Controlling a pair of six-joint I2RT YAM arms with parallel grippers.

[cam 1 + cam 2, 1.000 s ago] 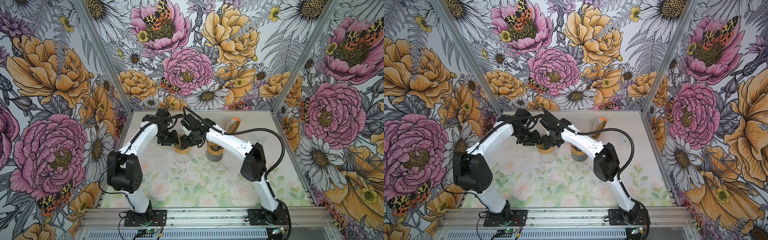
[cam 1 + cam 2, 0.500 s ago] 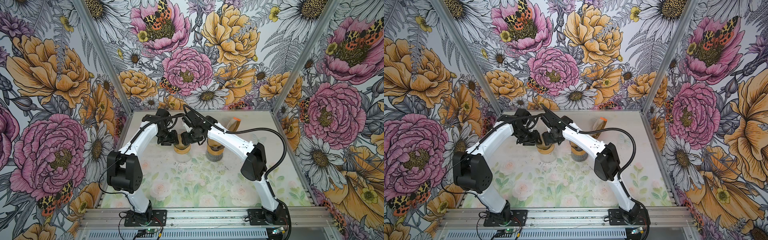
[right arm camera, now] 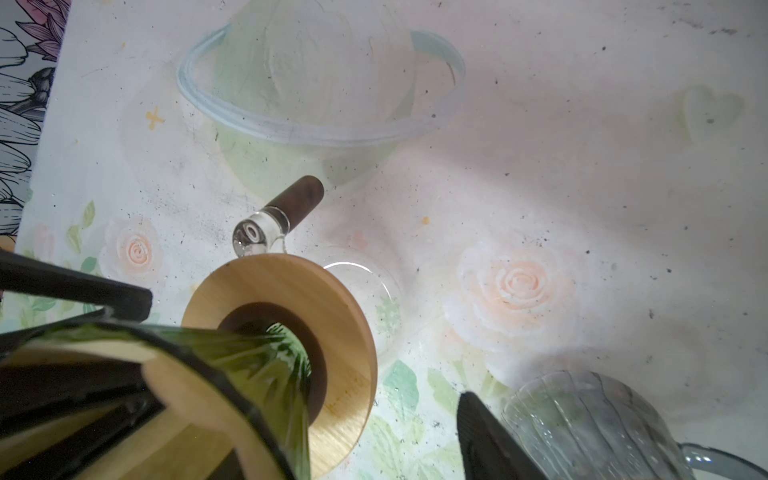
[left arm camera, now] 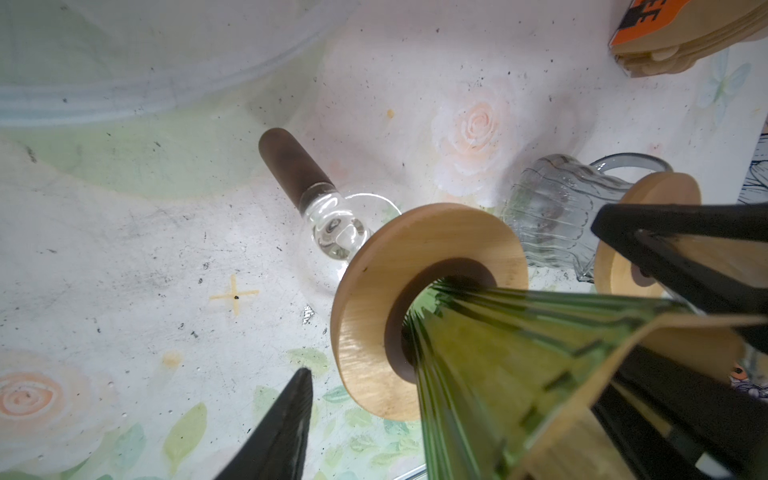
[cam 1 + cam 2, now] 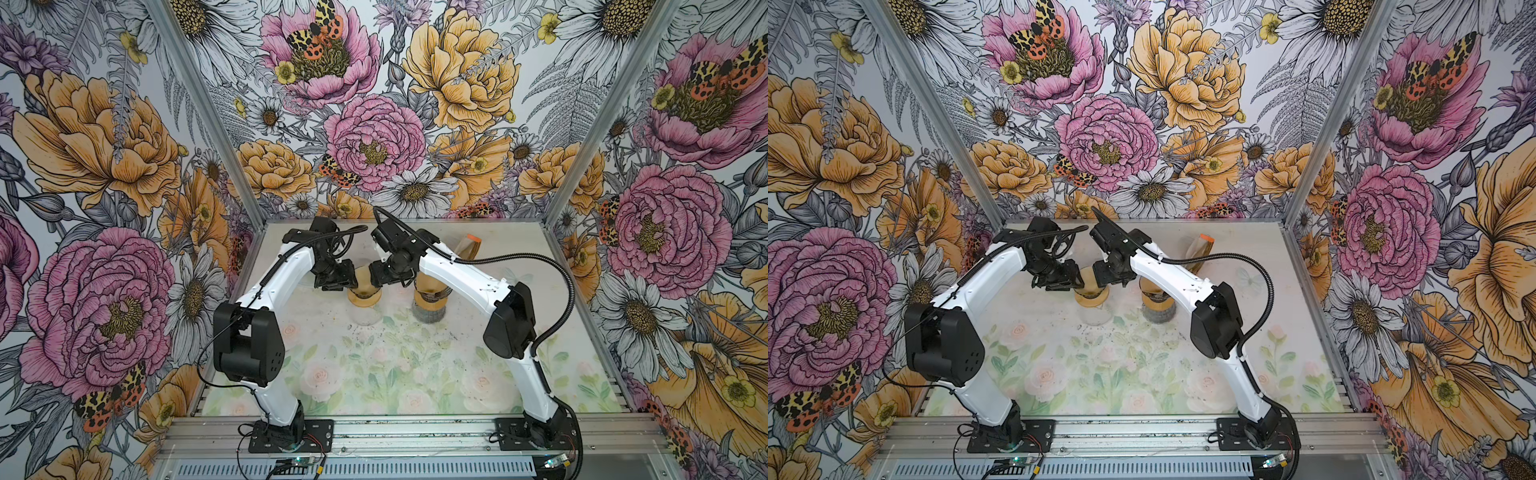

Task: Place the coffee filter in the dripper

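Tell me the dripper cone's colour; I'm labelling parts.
Dripper cone: translucent green, clearest in the left wrist view.

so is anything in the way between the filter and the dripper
Nothing visible does. The brown filter already sits in the green dripper, its edge along the rim, with the left gripper and right gripper open on either side. The cone's inside is hidden.

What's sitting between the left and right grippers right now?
The green glass dripper, with the brown paper filter at its rim. Both top views show it between the left gripper and the right gripper.
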